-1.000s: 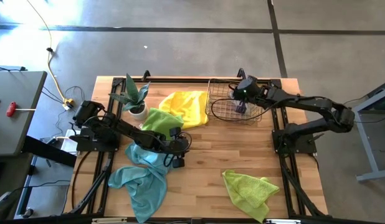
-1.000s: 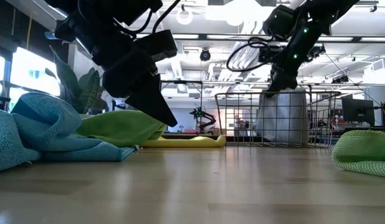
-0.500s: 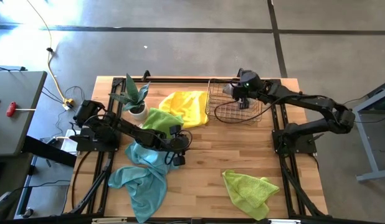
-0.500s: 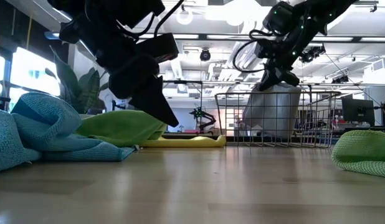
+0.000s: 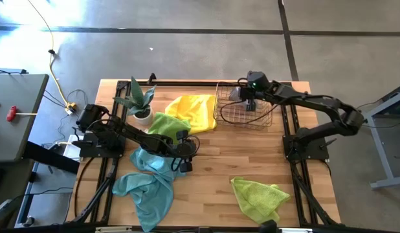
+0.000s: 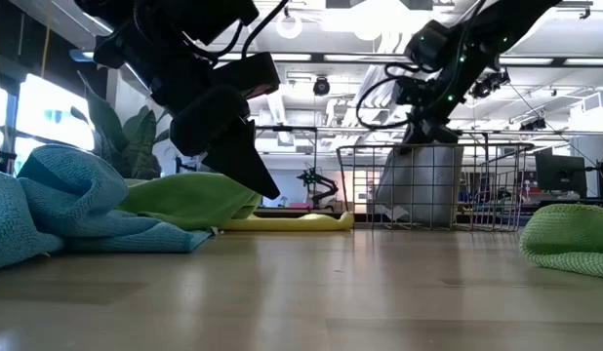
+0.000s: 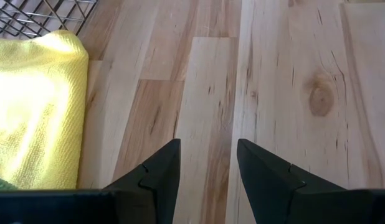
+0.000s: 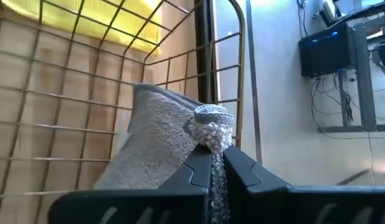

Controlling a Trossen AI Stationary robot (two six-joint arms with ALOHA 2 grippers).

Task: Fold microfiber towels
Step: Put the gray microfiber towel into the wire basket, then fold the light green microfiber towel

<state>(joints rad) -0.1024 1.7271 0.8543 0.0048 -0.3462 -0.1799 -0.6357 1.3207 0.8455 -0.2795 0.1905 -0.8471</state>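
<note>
Table (image 5: 219, 162) has yellow (image 5: 190, 110), lime (image 5: 164, 124), teal (image 5: 148, 184) towels loose, second lime towel (image 5: 258, 197) at front. Wire basket (image 5: 229, 116) at far edge: right gripper (image 8: 216, 167) above it, pinched tight on grey towel (image 8: 158, 146), which hangs straight below into basket. Left gripper (image 7: 205, 171) parted, empty, over bare wood beside yellow towel, nearer the loose ones

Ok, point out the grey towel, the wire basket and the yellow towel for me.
grey towel (image 8: 156, 140): right wrist view, on its hanging fold, pinched by the right gripper (image 8: 216, 163).
wire basket (image 5: 221, 116): high view, on its left wall.
yellow towel (image 7: 30, 106): left wrist view, on its flat middle.
</note>
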